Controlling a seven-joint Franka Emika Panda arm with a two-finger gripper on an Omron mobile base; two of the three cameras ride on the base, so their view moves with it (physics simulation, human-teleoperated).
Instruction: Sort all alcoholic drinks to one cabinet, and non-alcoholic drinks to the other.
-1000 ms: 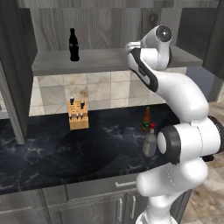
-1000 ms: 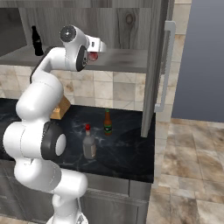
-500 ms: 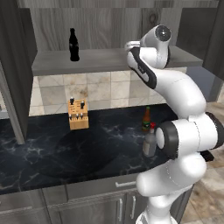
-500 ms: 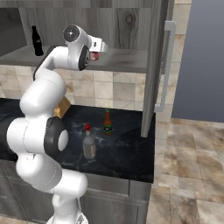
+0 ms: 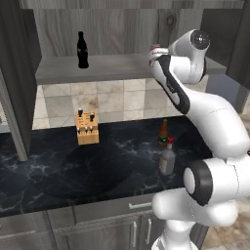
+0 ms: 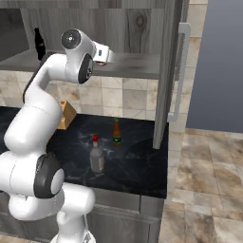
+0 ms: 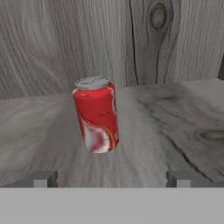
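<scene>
The red soda can (image 7: 96, 114) with its silver top stands upright on the wooden cabinet shelf (image 7: 175, 118), just ahead of my gripper (image 7: 111, 178). My gripper is open, its fingertips (image 7: 43, 178) wide apart and short of the can. The black cola bottle (image 5: 82, 50) stands at the left of the same shelf. On the dark counter (image 5: 49, 166) below stand the slim green-brown bottle (image 5: 163, 133) and, in front of it, the stouter clear-grey bottle (image 5: 167, 157), this one red-capped. My hand (image 6: 103, 53) reaches up to the shelf's front edge.
A wooden knife block (image 5: 87, 128) sits on the counter against the tiled wall. An open cabinet door (image 6: 166, 71) with a long handle (image 6: 179, 71) hangs at the right of the shelf. Another dark door panel (image 5: 14, 73) stands at the left.
The jaws are spread wide, and the red can stands free on the shelf. The arm has shifted only slightly.
</scene>
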